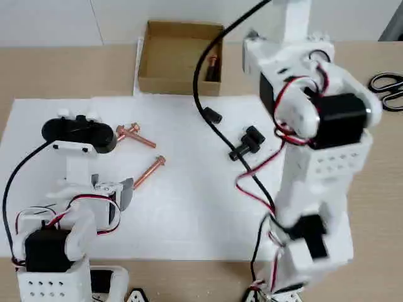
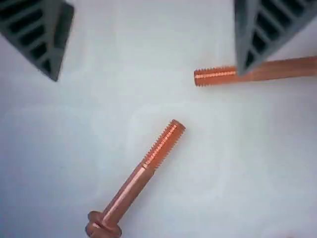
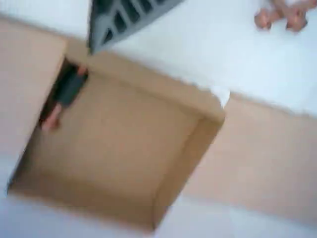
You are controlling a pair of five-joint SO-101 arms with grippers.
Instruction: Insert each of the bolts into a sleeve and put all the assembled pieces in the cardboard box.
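The cardboard box (image 1: 170, 60) stands at the back of the table, with one assembled bolt and sleeve (image 1: 213, 68) along its right wall. This piece (image 3: 67, 94) lies in a corner of the box (image 3: 124, 148). My right gripper (image 1: 253, 45) hangs open beside the box's right edge, one grey finger (image 3: 124, 20) over the rim. Three copper bolts (image 1: 149, 171) (image 1: 128, 131) (image 1: 143, 140) lie on the white sheet. My left gripper (image 2: 148, 49) is open above two bolts (image 2: 143, 173) (image 2: 218, 75), holding nothing. Three black sleeves (image 1: 212, 116) (image 1: 253, 135) (image 1: 240, 151) lie mid-sheet.
The white sheet (image 1: 189, 214) covers most of the table. A black cable (image 1: 204, 82) runs past the box's right edge and over the sleeves towards the right arm's base. Scissors (image 1: 387, 88) lie at the table's right edge. The sheet's front middle has free room.
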